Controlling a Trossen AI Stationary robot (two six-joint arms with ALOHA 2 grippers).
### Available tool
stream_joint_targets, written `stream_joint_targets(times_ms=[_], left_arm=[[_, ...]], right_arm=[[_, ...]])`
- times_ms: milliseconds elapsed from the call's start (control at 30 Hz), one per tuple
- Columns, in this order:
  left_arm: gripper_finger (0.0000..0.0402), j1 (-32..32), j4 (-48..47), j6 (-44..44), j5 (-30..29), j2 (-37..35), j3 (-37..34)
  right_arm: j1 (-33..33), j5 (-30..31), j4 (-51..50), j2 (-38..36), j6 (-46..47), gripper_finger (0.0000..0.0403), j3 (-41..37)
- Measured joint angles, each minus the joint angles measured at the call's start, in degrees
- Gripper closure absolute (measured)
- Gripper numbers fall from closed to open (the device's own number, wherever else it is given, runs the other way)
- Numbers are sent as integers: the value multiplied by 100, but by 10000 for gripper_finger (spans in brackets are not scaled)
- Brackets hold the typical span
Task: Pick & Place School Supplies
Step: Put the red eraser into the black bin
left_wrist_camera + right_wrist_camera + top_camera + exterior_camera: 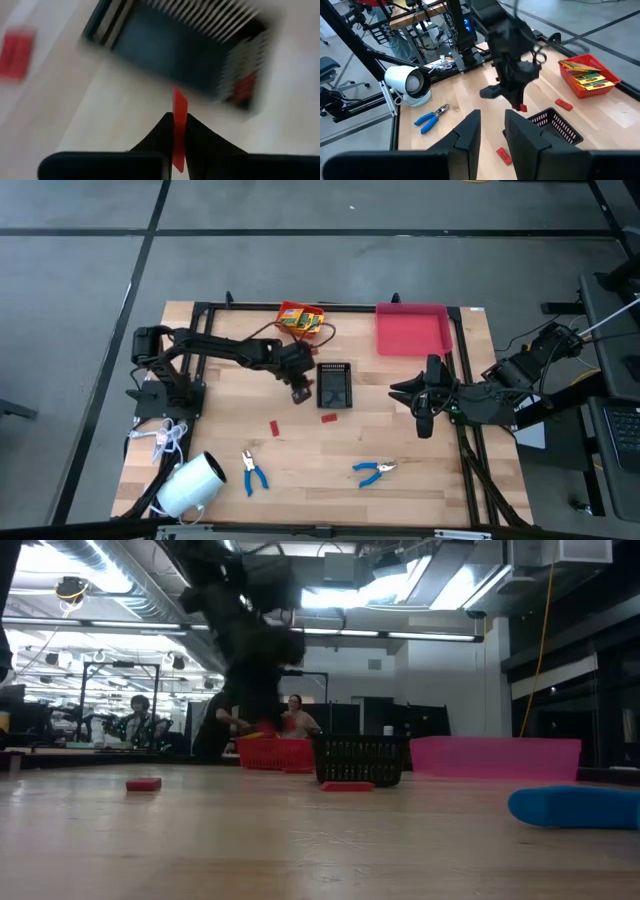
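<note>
Carry step: my left gripper [179, 131] pinches a flat red piece [179, 107] upright just beside the black basket [334, 384], at its 9 o'clock edge; next I judge a short move over the rim, then release; right gripper [424, 423] waits, fingers parted.

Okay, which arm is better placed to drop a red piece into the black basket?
Left. The left gripper is shut on a red piece right beside the black basket, while the right gripper hangs open, holding nothing, farther off.
</note>
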Motion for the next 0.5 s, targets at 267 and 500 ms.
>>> stream_joint_targets(times_ms=[267, 500], left_arm=[[385, 9, 292, 434, 638, 255, 574], [386, 392, 19, 1209, 531, 820, 1209]], right_arm=[[0, 2, -148, 0, -44, 311, 2], [0, -2, -204, 0, 41, 311, 2]])
